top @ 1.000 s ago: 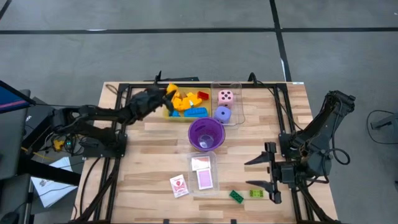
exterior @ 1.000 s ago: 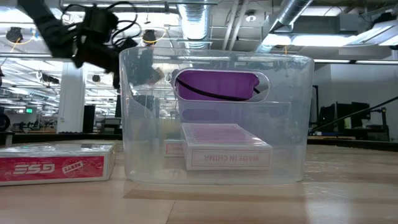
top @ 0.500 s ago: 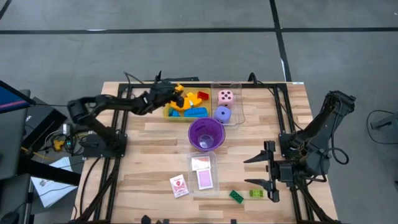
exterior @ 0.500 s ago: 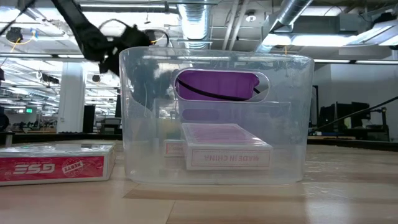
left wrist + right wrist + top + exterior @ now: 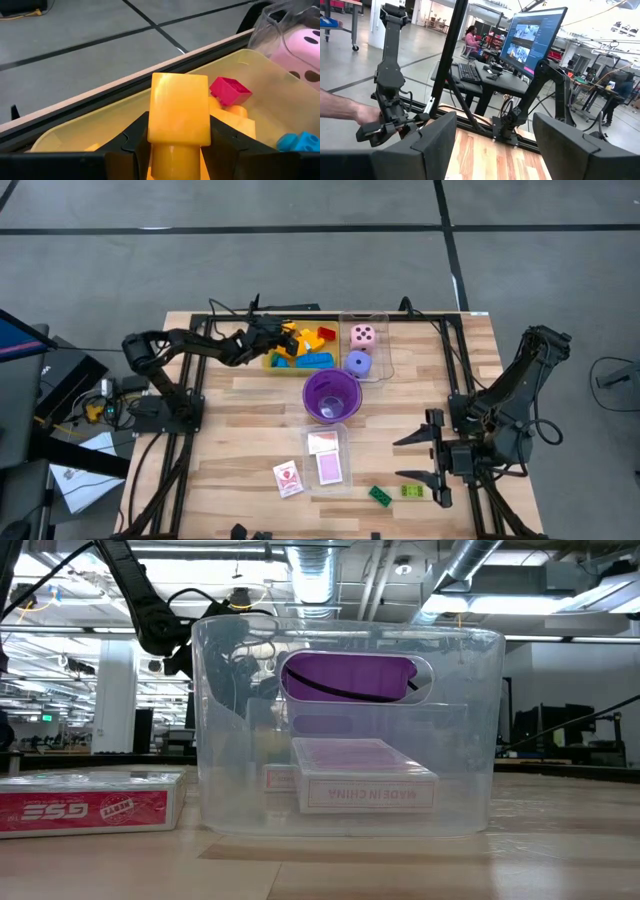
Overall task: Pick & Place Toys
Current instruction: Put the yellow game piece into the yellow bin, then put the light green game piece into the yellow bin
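My left gripper (image 5: 272, 338) is shut on a yellow brick (image 5: 180, 112) just above the left end of the yellow tray (image 5: 268, 363). Yellow, orange, red (image 5: 230, 91) and blue (image 5: 312, 360) bricks lie in that tray. A pink die (image 5: 363, 335) and a purple die (image 5: 357, 362) sit in the clear tray (image 5: 383, 350) beside it. Two green bricks (image 5: 380, 495) (image 5: 412, 491) lie on the table near its front edge. My right gripper (image 5: 425, 458) stands open high above the table to the right of them, with nothing between its fingers. My left gripper pinches the yellow brick by its two opposite sides (image 5: 154, 134) between its two fingers (image 5: 131, 142). The fingers slant down from the table's left. The brick hangs clear above the yellow tray's floor (image 5: 95, 132).
A purple cup (image 5: 332, 395) stands at the table's middle. In front of it a clear tray (image 5: 328, 458) holds a pink card deck (image 5: 365, 775). A white-red card box (image 5: 288, 479) lies beside it. Black frame rails (image 5: 190, 380) run along both table sides.
My left gripper has stretched out a little toward the table's right and sunk toward the yellow tray, carrying the yellow brick with it, still shut on it.
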{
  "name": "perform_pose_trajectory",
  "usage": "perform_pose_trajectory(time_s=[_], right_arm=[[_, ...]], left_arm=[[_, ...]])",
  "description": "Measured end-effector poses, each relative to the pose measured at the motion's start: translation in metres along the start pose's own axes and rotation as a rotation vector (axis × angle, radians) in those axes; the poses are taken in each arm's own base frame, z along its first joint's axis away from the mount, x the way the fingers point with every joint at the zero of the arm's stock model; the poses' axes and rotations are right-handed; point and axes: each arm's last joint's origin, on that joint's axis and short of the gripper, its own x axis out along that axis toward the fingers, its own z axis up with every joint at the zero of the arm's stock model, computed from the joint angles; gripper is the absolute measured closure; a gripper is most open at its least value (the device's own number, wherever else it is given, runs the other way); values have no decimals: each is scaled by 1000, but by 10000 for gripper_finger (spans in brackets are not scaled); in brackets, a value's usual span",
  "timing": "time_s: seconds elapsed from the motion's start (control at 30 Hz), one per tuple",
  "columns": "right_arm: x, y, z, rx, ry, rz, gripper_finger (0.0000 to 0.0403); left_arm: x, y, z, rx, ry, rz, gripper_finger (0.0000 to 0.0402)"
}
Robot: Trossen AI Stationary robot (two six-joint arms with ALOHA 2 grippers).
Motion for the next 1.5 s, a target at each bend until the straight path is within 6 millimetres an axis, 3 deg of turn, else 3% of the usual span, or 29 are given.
perform_pose_trajectory(time_s=[0.53,0.87,1.03,1.23,1.5], right_arm=[[0,0,-1,-2,11,1,147],[0,0,-1,-1,11,-1,147],[0,0,-1,-2,11,-1,147],[0,0,-2,-6,16,-2,147],[0,0,-2,0,17,-2,147]], left_arm=[[0,0,0,3,2,0,207],[-6,0,7,20,-22,-7,199],[-32,0,35,45,-108,-39,198],[-84,0,71,24,-213,-230,201],[-159,-17,84,69,-268,-571,159]])
